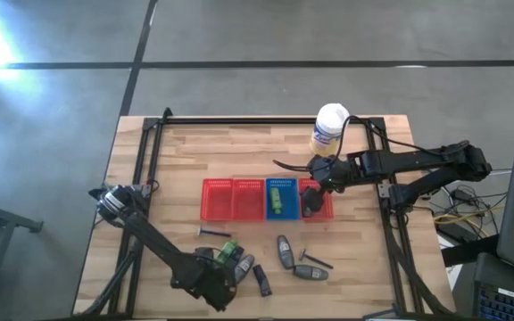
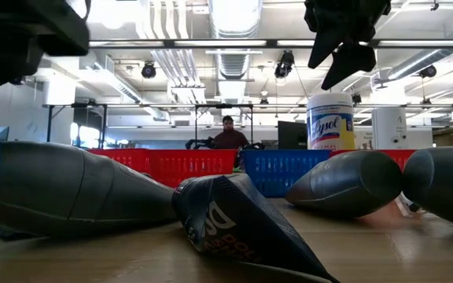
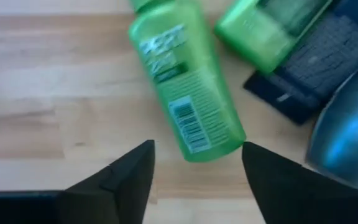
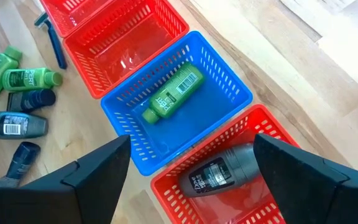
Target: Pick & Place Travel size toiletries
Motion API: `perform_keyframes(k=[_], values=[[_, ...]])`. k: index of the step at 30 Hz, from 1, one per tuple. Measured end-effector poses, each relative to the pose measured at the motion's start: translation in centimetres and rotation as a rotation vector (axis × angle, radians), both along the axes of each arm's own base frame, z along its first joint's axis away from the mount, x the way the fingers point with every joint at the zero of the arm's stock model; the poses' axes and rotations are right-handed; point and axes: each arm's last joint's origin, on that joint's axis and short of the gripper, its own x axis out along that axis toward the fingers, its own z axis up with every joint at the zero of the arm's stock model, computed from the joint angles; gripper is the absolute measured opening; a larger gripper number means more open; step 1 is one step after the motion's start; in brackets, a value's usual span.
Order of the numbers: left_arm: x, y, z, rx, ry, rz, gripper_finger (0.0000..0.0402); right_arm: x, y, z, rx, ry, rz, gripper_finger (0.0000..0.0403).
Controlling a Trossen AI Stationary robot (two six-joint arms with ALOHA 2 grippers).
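Both grippers spread wide over the toiletries, neither holding anything.

The left gripper (image 3: 194,171) hovers above a green bottle (image 3: 185,87) lying on the wood at lower centre; the right gripper (image 4: 191,168) hangs over a red basket (image 4: 260,205) holding a grey tube (image 4: 219,174), seemingly just beside the blue basket (image 4: 229,81).

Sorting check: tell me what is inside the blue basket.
The blue basket holds one green bottle lying on its side. Its floor shows bare elsewhere. The grey tube lies in the neighbouring red basket.
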Motion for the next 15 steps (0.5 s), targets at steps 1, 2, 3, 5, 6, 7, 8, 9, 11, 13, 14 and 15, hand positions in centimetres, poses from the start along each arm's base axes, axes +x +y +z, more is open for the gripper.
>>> perform_keyframes(k=[1,2,3,5,6,7,8,9,11,13,14,15], values=[[0.0,-0.1,0.0,-0.006,-0.001,0.006,0.0265,0.0,0.0,0.0,0.0,0.001,0.0,0.0327],[0.0,-0.2,0.1,-0.003,-0.008,0.013,0.0274,0.0,0.0,0.0,0.0,0.001,0.001,0.0325],[0.0,-0.1,0.2,0.003,-0.019,0.017,0.0282,0.0,0.0,0.0,0.0,0.001,0.0,0.0323],[0.0,-0.1,0.4,0.009,-0.032,0.019,0.0294,0.0,0.0,0.0,0.0,0.001,0.001,0.032],[0.1,0.0,0.4,0.011,-0.034,0.021,0.0299,0.0,0.0,0.0,0.0,0.002,0.001,0.032],[0.1,0.1,0.4,0.013,-0.034,0.022,0.0302,0.0,0.0,0.0,0.0,0.002,0.001,0.032],[0.0,0.1,0.3,0.019,-0.03,0.02,0.0305,0.0,0.0,0.0,-0.001,0.003,0.002,0.032],[0.0,0.2,0.1,0.024,-0.026,0.019,0.0307,0.0,0.0,-0.1,-0.002,0.004,0.003,0.0322],[0.0,0.2,-0.2,0.028,-0.023,0.019,0.0307,0.0,0.0,-0.1,-0.003,0.004,0.004,0.0327],[-0.2,0.3,-0.7,0.037,-0.012,0.018,0.0305,0.0,0.0,-0.1,-0.004,0.006,0.006,0.0333],[-0.3,0.4,-0.9,0.043,-0.006,0.018,0.0305,0.0,0.0,-0.1,-0.005,0.007,0.006,0.0337],[-0.4,0.5,-1.2,0.048,0.0,0.018,0.0305,0.0,0.0,-0.2,-0.005,0.007,0.007,0.034]])
